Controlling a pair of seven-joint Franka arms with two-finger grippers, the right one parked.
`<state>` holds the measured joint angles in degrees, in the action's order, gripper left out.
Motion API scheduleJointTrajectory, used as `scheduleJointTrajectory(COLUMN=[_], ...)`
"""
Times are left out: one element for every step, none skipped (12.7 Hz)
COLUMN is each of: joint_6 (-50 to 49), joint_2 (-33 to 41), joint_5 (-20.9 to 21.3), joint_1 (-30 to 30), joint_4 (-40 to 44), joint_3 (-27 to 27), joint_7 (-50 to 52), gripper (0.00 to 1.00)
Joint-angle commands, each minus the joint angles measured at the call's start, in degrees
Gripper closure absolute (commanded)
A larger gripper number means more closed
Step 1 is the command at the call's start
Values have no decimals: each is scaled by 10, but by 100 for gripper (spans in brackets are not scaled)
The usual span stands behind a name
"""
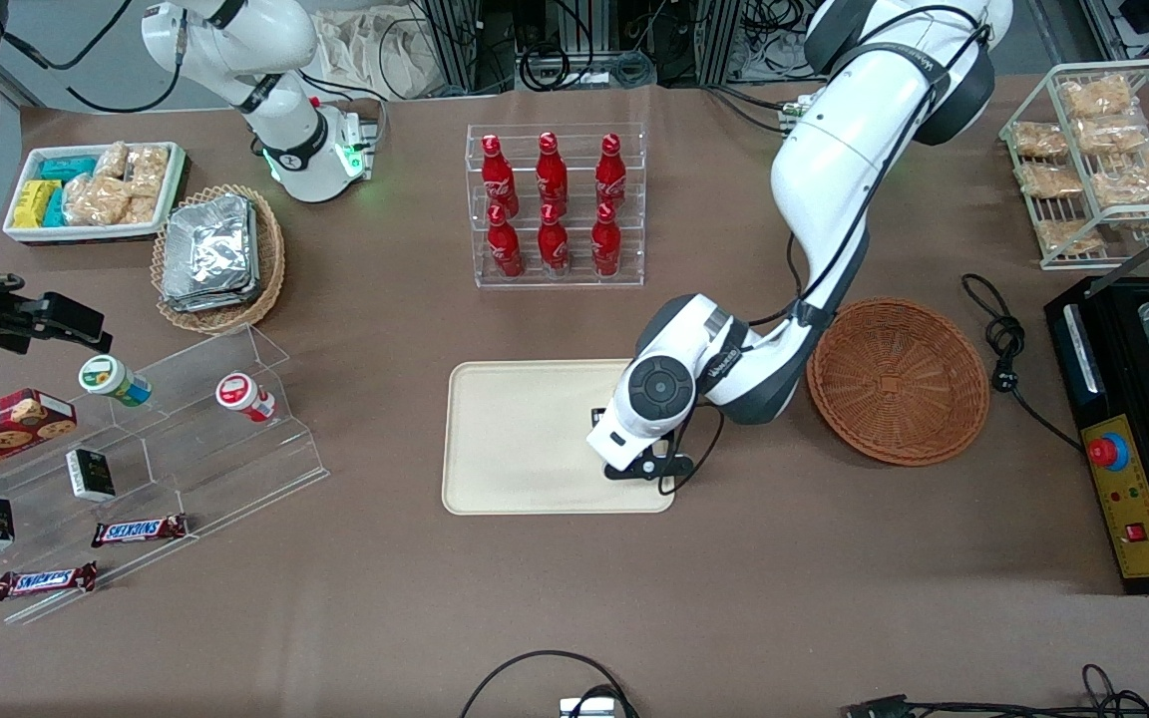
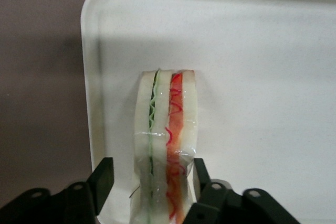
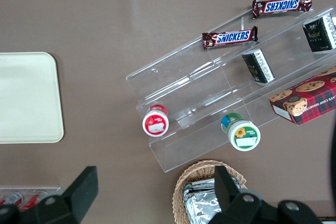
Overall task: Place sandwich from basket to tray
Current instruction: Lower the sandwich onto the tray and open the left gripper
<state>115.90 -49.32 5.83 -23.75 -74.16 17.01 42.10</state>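
Brown table (image 1: 794, 558), sandwich (image 2: 165, 140) down on the tray (image 1: 520, 439).
On the tray's edge toward the working arm's end, the gripper (image 2: 152, 179) straddles the sandwich, fingers parted, neither clearly touching it; beside the tray sits the empty basket (image 1: 899, 381).

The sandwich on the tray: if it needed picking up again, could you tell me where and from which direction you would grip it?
Probably across the two flat bread faces, coming straight down from above. The sandwich stands on edge on the tray, its filling layers facing up, so the broad sides are free for the fingers. The gripper already straddles it that way, one finger clearly apart from the bread.
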Motion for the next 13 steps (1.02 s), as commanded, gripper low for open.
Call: scheduleJointTrajectory(joint_6=[-34,-59,-74,-74,-69,-73,-79,-80,-82,-108,-138,-154,-165], joint_2=[42,61,95,142,195,253,317,376,422,452,464,473,475], joint_5=[4,4,4,4,5,7,0,-4,-6,-14,-25,-39,-47], joint_1=[10,10,10,11,24,43,47,62,84,92,111,141,170], joint_4=[-7,-12,-32,-75,-134,-188,-234,-284,-321,-331,-326,-318,-308], joint_3=[0,0,0,0,0,4,3,1,2,0,0,0,0], joint_7=[-4,-4,-4,-4,-4,-10,-53,-99,-129,-157,-186,-218,-261], gripper=[0,0,0,0,0,0,0,0,0,0,0,0,0])
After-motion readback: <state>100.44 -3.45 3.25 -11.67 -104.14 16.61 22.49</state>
